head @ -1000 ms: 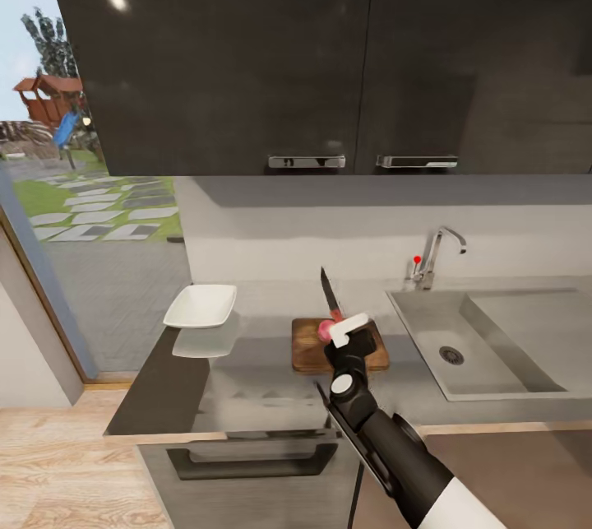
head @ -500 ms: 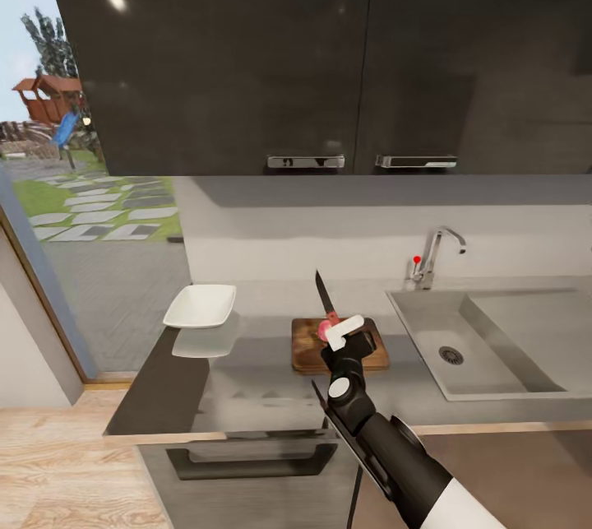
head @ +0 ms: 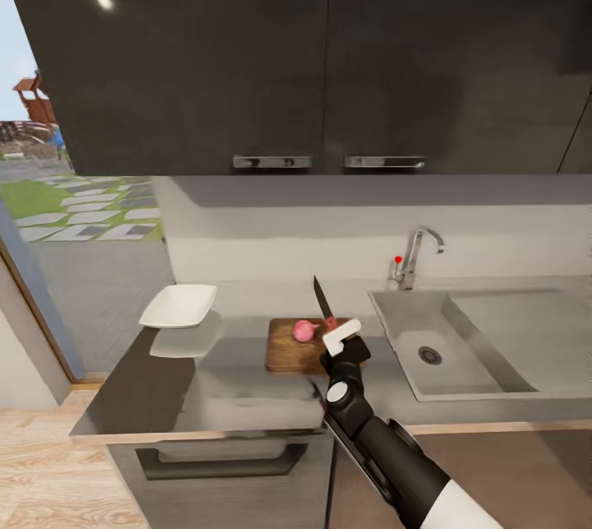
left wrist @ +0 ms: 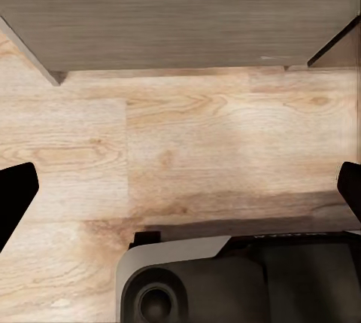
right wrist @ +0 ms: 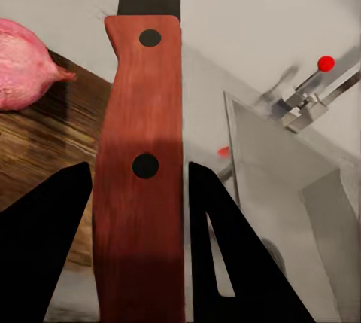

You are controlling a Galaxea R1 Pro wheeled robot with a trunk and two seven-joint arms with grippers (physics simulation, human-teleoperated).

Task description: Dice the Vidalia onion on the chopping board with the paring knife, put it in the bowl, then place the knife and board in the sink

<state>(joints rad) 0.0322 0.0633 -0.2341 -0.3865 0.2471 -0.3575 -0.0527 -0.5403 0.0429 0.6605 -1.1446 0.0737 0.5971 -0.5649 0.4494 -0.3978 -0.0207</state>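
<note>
The pinkish Vidalia onion (head: 303, 331) (right wrist: 22, 67) lies on the brown chopping board (head: 288, 350) (right wrist: 37, 138). My right gripper (head: 339, 336) (right wrist: 139, 251) is shut on the paring knife's reddish handle (right wrist: 140, 165), over the board's right end and just right of the onion. The dark blade (head: 321, 299) points up and away, above the board. The white bowl (head: 178, 306) sits at the left end of the grey countertop (head: 205, 385). The steel sink (head: 460, 348) with its faucet (head: 411, 256) (right wrist: 308, 97) lies right of the board. My left gripper (left wrist: 180, 191) hangs open over the wooden floor.
Dark wall cabinets (head: 312, 52) hang above the counter. A glass wall at the left looks onto a garden (head: 74, 212). Below the left gripper are light floorboards (left wrist: 188, 142), a cabinet base (left wrist: 180, 14) and part of my own base (left wrist: 241, 278).
The head view has shifted, so everything sits further left in the picture. My right gripper with the knife has moved right relative to the board, uncovering the onion.
</note>
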